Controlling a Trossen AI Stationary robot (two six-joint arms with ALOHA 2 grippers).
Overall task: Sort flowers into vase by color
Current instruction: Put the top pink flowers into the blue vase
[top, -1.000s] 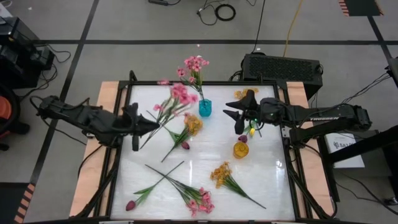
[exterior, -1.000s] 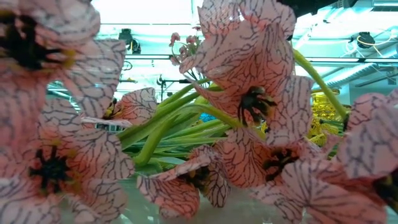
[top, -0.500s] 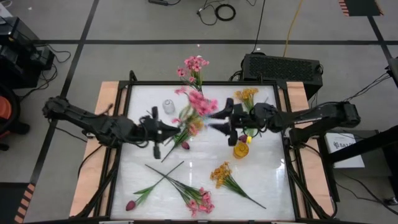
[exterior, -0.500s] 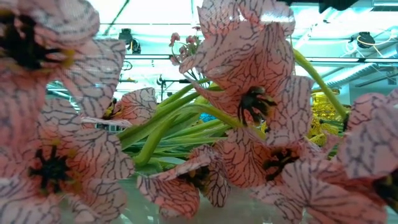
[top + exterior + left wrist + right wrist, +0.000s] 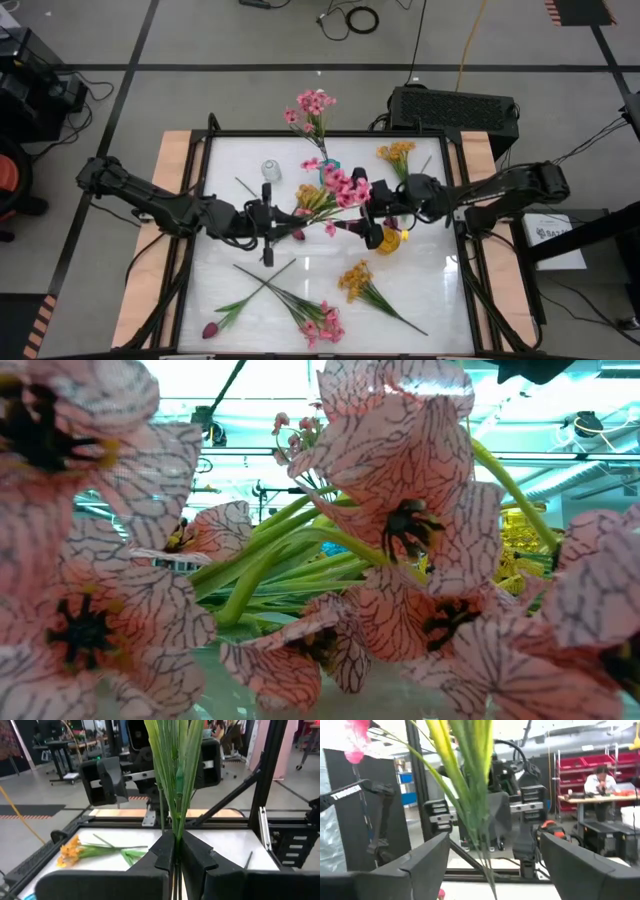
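- While both arms meet at the centre of the high view, the pink spray lies between them, its stem running leftward to the left gripper.
- Left gripper: clamped narrow on the green stems.
- Right gripper: fingers spread wide, stems between them, ungripped.

The 2 grippers met mid-table, left gripper left of the spray, right gripper right of it.
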